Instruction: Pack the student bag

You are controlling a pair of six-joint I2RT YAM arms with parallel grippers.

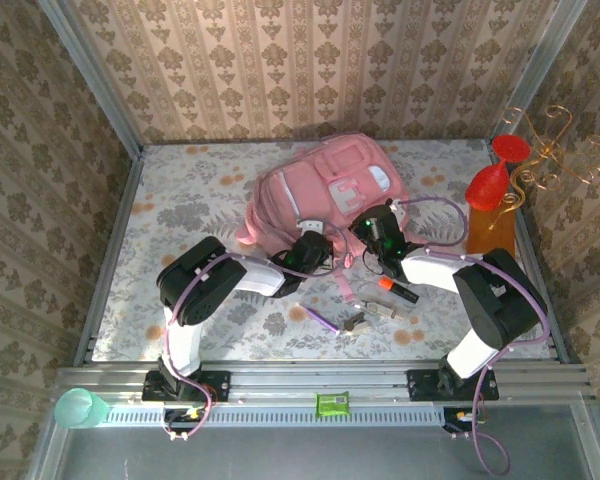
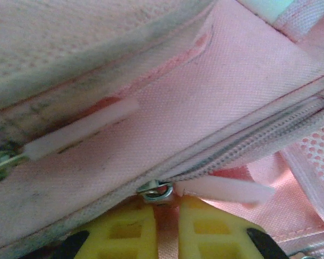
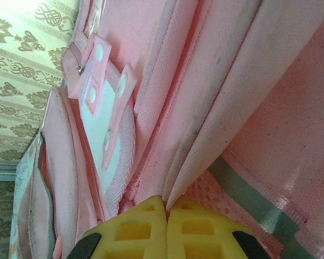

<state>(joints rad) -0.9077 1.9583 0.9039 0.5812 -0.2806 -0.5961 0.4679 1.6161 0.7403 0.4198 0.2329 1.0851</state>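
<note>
Yellow pads (image 2: 124, 232) of your left jaws were slightly apart, closing at the student bag (image 2: 221, 97). They sat just under a metal zip slider (image 2: 155, 191) with a white pull tab (image 2: 221, 190). Your right jaws were closed, their yellow pads (image 3: 135, 232) pinching a fold of pink fabric that rose between them.

From above, both wrists met at the bag's near edge. The bag lay front up toward the back middle of the floral worktop (image 1: 180, 210). It was soft pink with zipped pockets and white patches, one carrying pink snap tabs (image 3: 100, 70).

Just near of it, beside and under your right forearm, lay an orange-capped marker (image 1: 398, 290), a purple pen (image 1: 320, 318) and a small pale item (image 1: 365, 318) too blurred to name.

At the right edge a red goblet (image 1: 495, 180) stood on a wooden block (image 1: 488, 232) beside a gold wire stand (image 1: 550, 160).

On the near rail you had a teal cup (image 1: 80, 408) at the left and a small green object (image 1: 332, 404) at mid-rail.
</note>
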